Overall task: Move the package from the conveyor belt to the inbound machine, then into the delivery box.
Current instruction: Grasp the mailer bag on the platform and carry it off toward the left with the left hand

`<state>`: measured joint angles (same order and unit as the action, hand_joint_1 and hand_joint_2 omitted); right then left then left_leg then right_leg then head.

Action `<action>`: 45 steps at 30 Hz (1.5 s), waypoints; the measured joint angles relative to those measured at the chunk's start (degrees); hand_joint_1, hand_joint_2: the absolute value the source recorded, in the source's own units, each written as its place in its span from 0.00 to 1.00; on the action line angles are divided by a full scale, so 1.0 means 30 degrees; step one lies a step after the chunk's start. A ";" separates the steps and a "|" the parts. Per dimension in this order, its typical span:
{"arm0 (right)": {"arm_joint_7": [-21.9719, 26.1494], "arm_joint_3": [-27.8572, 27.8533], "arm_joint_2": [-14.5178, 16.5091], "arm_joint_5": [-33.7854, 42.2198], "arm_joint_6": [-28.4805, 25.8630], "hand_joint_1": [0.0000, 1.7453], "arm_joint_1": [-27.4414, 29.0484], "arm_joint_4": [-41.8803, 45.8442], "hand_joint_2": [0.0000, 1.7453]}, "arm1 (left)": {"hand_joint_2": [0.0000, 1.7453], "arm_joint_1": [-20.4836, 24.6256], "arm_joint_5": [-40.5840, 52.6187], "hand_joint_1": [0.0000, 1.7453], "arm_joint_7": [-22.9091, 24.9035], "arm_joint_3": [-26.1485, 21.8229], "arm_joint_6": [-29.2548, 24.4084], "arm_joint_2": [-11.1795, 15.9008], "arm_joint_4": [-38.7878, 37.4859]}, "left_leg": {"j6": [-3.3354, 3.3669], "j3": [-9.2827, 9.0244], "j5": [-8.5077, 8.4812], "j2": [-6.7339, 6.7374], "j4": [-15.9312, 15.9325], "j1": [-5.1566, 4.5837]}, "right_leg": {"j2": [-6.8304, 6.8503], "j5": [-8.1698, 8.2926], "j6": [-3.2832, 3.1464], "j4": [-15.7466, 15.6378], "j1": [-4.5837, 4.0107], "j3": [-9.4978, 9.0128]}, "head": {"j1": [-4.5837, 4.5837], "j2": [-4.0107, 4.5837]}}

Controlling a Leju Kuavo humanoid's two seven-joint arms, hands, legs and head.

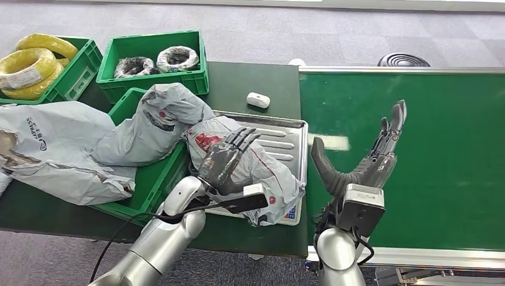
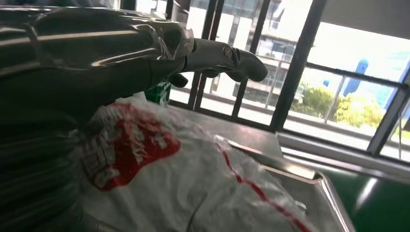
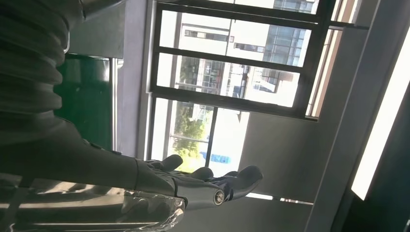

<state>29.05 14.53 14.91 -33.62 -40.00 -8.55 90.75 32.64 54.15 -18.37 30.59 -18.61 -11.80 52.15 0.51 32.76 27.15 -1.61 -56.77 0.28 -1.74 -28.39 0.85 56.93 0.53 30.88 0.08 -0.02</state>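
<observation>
A grey plastic package (image 1: 265, 176) with red print lies on the ribbed metal tray (image 1: 284, 136) of the inbound machine. My left hand (image 1: 227, 156) lies flat over the top of it, fingers stretched out and not closed around it. In the left wrist view the fingers (image 2: 227, 53) reach out above the package (image 2: 193, 183), and the tray's rim (image 2: 319, 186) shows beyond it. My right hand (image 1: 372, 158) stands open and empty above the green conveyor belt (image 1: 446, 149), palm toward the tray. Its fingers (image 3: 227, 181) are spread in the right wrist view.
A green box (image 1: 153, 182) left of the tray holds another grey bag (image 1: 158, 119). A large grey bag (image 1: 53, 149) lies further left. Two green crates at the back hold yellow coils (image 1: 36, 65) and wrapped coils (image 1: 155, 59). A small white object (image 1: 258, 99) sits behind the tray.
</observation>
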 joint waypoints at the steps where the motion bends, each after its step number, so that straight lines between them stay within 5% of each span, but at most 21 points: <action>1: -0.0033 -0.0022 0.0000 -0.0024 0.0000 0.00 0.0062 0.0067 1.00 | 1.00 0.0101 0.0060 0.00 -0.0056 0.0240 0.0154 -0.0136 -0.0765 | 0.0000 0.0000 0.0001 0.0000 0.0000 0.0000 | -0.0001 0.0000 0.0000 0.0000 0.0000 0.0001 | 0.0000 0.0000; 9: -0.0060 -0.0213 -0.0011 -0.0118 0.0000 0.00 0.0513 0.0499 1.00 | 1.00 0.1114 0.0779 0.01 -0.0087 0.1788 0.0848 -0.0957 -0.5250 | 0.0000 -0.0025 0.0000 -0.0015 0.0003 0.0001 | 0.0011 -0.0004 -0.0001 -0.0002 -0.0002 -0.0048 | -0.0002 0.0000; 13: -0.0060 -0.0302 -0.0020 -0.0151 0.0000 0.00 0.0678 0.0634 1.00 | 1.00 0.1523 0.0807 0.89 -0.0025 0.2133 0.0961 -0.1133 -0.6345 | 0.0002 -0.0076 -0.0001 -0.0020 0.0003 -0.0005 | 0.0017 -0.0004 -0.0001 -0.0003 0.0000 -0.0112 | 0.0000 0.0000; 14: -0.0060 -0.0317 -0.0022 -0.0162 0.0000 0.00 0.0712 0.0677 1.00 | 1.00 0.1595 0.0807 0.94 0.0006 0.2179 0.1010 -0.1153 -0.6547 | 0.0002 -0.0087 -0.0001 -0.0023 0.0003 -0.0007 | 0.0020 -0.0004 -0.0001 -0.0004 0.0000 -0.0125 | 0.0000 0.0000; 36: -0.0269 -0.0384 -0.0117 -0.0062 0.0530 0.00 0.0451 0.1043 1.00 | 1.00 0.2351 -0.1227 1.00 -0.1268 0.1186 0.0289 -0.1173 -0.7066 | -0.0003 -0.0142 0.0001 -0.0010 0.0006 -0.0009 | 0.0015 -0.0005 -0.0004 0.0003 -0.0018 -0.0169 | 0.0002 0.0003; 40: -0.0287 -0.0384 -0.0117 0.0036 0.0561 0.00 0.0446 0.1031 1.00 | 1.00 0.1606 -0.4498 0.97 -0.2952 0.0011 -0.0745 -0.0947 -0.5291 | -0.0003 -0.0108 -0.0001 -0.0006 0.0005 -0.0009 | 0.0007 -0.0003 -0.0004 0.0009 -0.0016 -0.0132 | 0.0000 0.0000; 45: -0.0164 -0.0370 -0.0118 0.0530 0.0276 0.00 0.0507 0.0669 1.00 | 1.00 0.0723 -1.0662 0.91 -0.3857 -0.2593 -0.0946 -0.0338 0.0061 | -0.0004 -0.0057 -0.0004 -0.0004 0.0005 -0.0007 | 0.0009 -0.0003 -0.0005 0.0014 -0.0017 -0.0082 | -0.0002 0.0000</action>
<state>28.56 13.42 14.55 -32.03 -39.17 -7.03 92.75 34.81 22.16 -29.94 22.81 -21.45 -12.81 52.33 0.50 32.59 27.14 -1.62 -56.75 0.26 -1.71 -28.40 0.84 56.98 0.48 30.64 0.07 -0.02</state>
